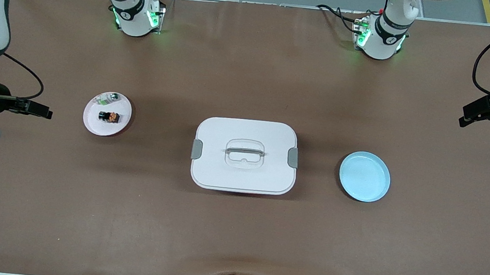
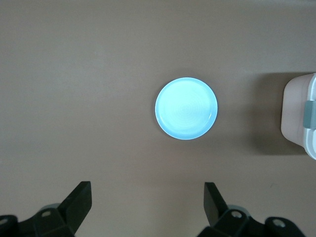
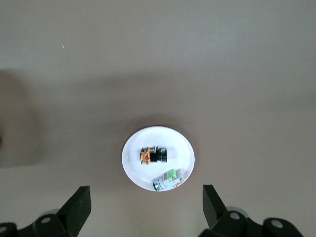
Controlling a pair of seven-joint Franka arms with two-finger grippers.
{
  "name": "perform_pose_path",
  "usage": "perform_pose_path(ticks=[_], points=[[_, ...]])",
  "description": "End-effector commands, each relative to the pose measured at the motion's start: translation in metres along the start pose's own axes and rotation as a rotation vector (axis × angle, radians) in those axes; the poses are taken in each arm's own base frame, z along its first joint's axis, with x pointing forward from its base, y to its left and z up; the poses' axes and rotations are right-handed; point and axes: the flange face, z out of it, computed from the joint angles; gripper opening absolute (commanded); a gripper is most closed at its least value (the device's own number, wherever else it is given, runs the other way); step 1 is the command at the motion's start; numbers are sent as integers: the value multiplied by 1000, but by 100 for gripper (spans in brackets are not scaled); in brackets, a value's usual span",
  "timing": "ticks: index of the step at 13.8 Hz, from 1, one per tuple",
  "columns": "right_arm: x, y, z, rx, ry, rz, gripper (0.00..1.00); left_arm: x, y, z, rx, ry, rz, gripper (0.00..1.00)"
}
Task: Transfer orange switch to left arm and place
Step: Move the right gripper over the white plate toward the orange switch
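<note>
Tiny black blocky orange switch [image 1: 111, 116] lying on round pink plate [image 1: 92, 121] toward the right arm's end, beside whitish green-marked part [image 1: 109, 98]. Large white latched box [image 1: 242, 173] sitting mid-table, round blue plate [image 1: 378, 192] toward the left arm's end. Right gripper [image 3: 147, 207] hovering spread near the pink plate, left gripper [image 2: 148, 205] hovering spread near the blue plate, both holding nothing.

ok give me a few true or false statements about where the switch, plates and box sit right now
1. The orange switch lies on the pink plate. True.
2. The box stands between the two plates. True.
3. The blue plate holds a whitish part. False: nothing lies on it.
4. The right gripper grips the switch. False: it is open, holding nothing.
5. The box lid is off. False: it is on.
</note>
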Motion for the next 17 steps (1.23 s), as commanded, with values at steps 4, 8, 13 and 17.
perform_pose_path(ticks=[4,8,13,17], points=[[-42,-13,61,-12,-2,-22,100,2,-1,-3,16,-7,7,100],[-63,-26,117,-24,18,-48,100,2,0,-3,17,-4,8,100],[-80,-20,180,-27,78,-49,100,2,3,-5,17,-1,13,100],[-80,-19,197,-52,99,-65,100,2,0,-5,17,-1,12,100]])
